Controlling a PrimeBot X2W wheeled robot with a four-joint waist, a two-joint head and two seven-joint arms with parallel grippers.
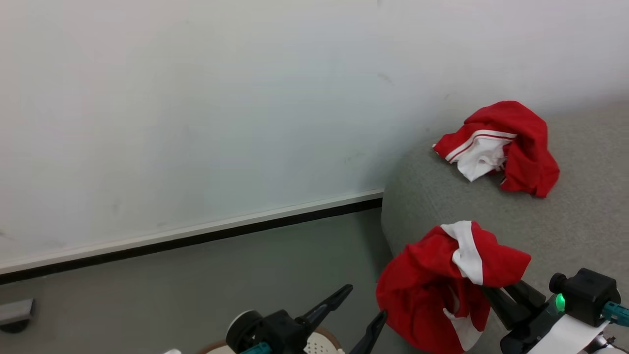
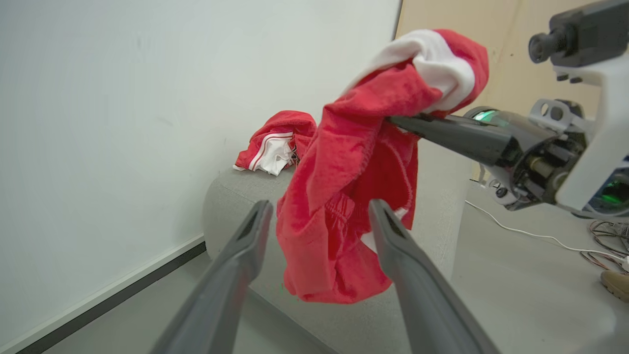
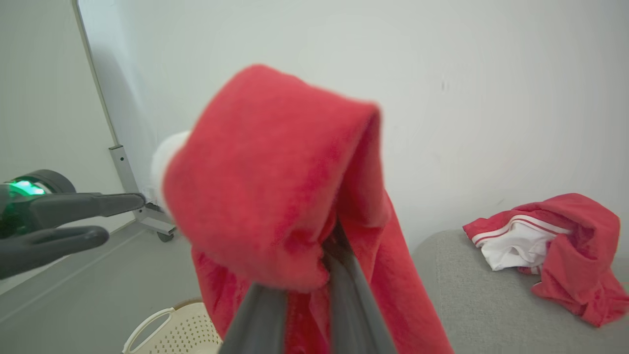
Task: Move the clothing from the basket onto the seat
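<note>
Clothing (image 1: 442, 280): red-and-white piece hanging at seat (image 1: 565, 226) edge | right gripper (image 1: 491, 291) fingers clamped on it | left gripper (image 1: 366, 301) fingers spread, empty | advice: carry further over seat, then release.

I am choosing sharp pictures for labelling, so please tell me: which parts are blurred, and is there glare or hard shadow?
Right wrist view: the held garment is blurred close to the lens; the second garment on the sofa is sharper. Left wrist view: the left gripper is soft near the bottom edge, the red weave crisp. Head view: even light, no glare, only faint shadows.
</note>
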